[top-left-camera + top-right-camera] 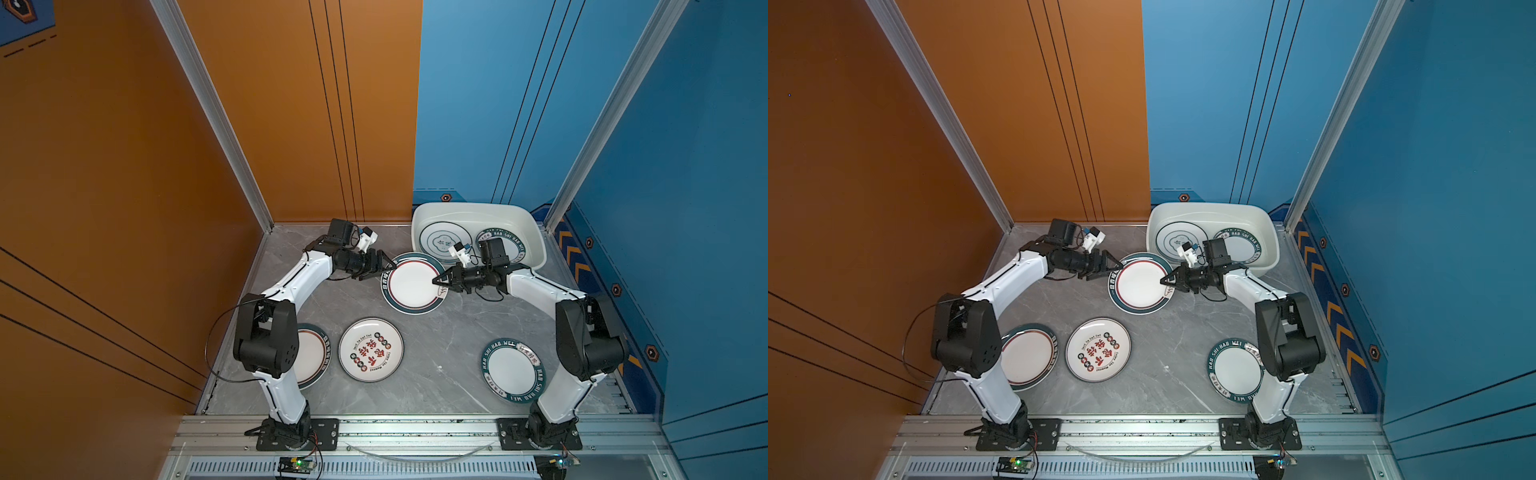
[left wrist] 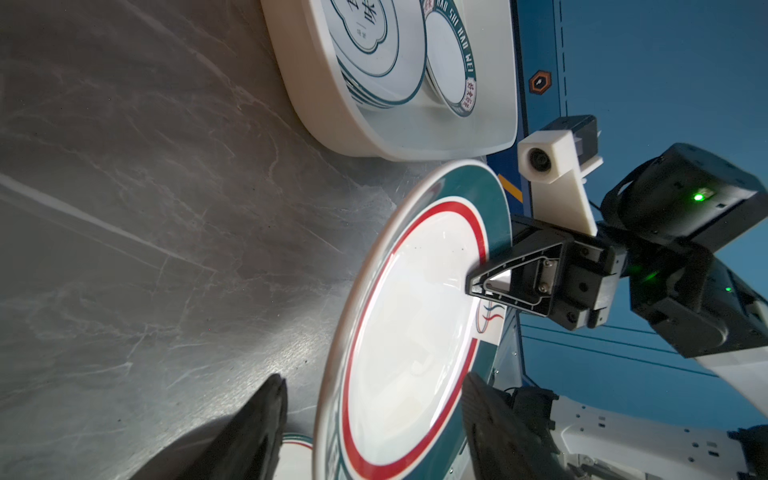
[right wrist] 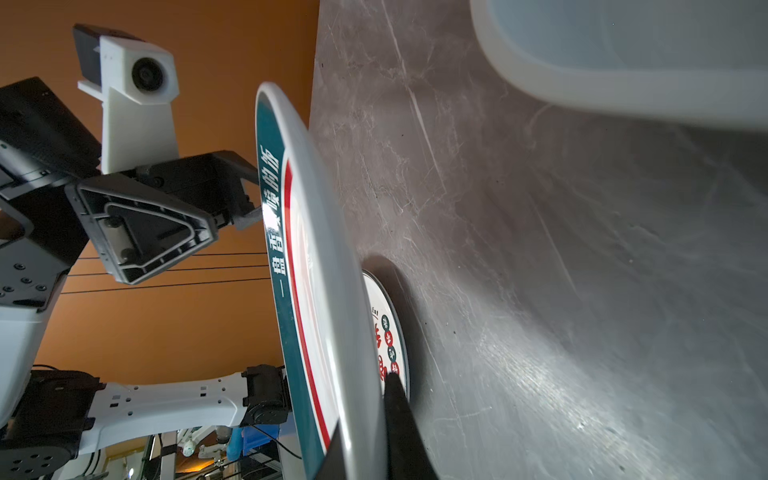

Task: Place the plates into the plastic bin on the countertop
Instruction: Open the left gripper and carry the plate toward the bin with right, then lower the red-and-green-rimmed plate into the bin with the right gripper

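Pinched the plate (image 1: 411, 286) rim tight in the right gripper (image 1: 435, 281). Held the left gripper (image 1: 385, 269) open around the other rim. Hung tilted over the grey countertop (image 1: 440, 345), near the bin (image 1: 478, 214) with plates inside. Left three more plates (image 1: 370, 350) lying flat, by orange and blue walls (image 1: 124, 166).

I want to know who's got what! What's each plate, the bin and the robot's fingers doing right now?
Red-ring plate: lifted off the counter.
Right fingers: shut on its rim.
Left fingers: open around its other edge.
Bin: holds a stack and a lone plate.
Left plate: flat on counter.
Red-letter plate: flat on counter.
Right plate: flat on counter.
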Motion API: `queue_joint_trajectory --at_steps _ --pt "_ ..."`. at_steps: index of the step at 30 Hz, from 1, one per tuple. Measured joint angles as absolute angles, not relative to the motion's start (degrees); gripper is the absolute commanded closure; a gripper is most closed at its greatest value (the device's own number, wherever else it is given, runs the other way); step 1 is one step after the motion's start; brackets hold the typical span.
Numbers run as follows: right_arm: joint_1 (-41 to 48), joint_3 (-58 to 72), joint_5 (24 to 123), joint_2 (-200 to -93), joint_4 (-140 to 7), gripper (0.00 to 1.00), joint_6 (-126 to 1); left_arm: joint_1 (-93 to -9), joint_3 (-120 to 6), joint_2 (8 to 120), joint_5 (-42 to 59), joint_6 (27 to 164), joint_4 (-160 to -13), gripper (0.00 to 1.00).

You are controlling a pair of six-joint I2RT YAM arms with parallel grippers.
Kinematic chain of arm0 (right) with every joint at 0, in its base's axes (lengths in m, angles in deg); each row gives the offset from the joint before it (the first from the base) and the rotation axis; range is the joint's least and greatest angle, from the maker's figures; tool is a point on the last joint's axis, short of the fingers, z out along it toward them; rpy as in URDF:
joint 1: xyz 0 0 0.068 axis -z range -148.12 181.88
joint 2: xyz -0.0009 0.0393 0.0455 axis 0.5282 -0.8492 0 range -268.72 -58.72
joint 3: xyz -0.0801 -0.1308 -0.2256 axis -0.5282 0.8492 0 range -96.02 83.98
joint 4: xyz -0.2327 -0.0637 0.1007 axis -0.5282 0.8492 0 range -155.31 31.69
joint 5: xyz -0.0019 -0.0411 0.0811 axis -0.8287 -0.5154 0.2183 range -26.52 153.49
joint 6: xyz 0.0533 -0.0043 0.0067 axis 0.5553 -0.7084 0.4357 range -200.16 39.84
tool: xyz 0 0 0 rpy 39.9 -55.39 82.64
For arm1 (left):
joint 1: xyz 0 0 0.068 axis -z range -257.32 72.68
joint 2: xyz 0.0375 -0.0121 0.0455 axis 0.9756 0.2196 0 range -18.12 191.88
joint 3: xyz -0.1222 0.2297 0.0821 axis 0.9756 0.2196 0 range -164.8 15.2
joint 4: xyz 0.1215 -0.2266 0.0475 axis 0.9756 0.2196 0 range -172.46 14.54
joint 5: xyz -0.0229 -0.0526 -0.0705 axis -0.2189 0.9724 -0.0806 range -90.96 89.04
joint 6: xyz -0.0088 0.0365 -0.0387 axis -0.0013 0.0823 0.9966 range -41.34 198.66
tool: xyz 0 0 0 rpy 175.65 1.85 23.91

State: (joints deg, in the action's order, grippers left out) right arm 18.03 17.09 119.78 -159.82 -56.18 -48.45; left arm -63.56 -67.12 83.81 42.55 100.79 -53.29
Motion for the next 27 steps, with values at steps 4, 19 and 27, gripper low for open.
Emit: queue_joint_trajectory --at_steps 4,19,27 --pt "20.5 12.6 118.5 -160.4 -53.6 1.00 -48.5 -64.2 -64.1 79.9 40.9 100.4 -54.1 0.02" --pt "32.9 -13.0 104.9 -175.3 -47.6 1.00 -40.1 -75.4 -40.2 57.9 32.1 106.7 -63.0 0.02" --pt "32.3 -24.9 99.6 -184.9 -41.1 1.00 -39.4 -76.8 -38.2 54.9 31.6 106.5 -63.0 0.02"
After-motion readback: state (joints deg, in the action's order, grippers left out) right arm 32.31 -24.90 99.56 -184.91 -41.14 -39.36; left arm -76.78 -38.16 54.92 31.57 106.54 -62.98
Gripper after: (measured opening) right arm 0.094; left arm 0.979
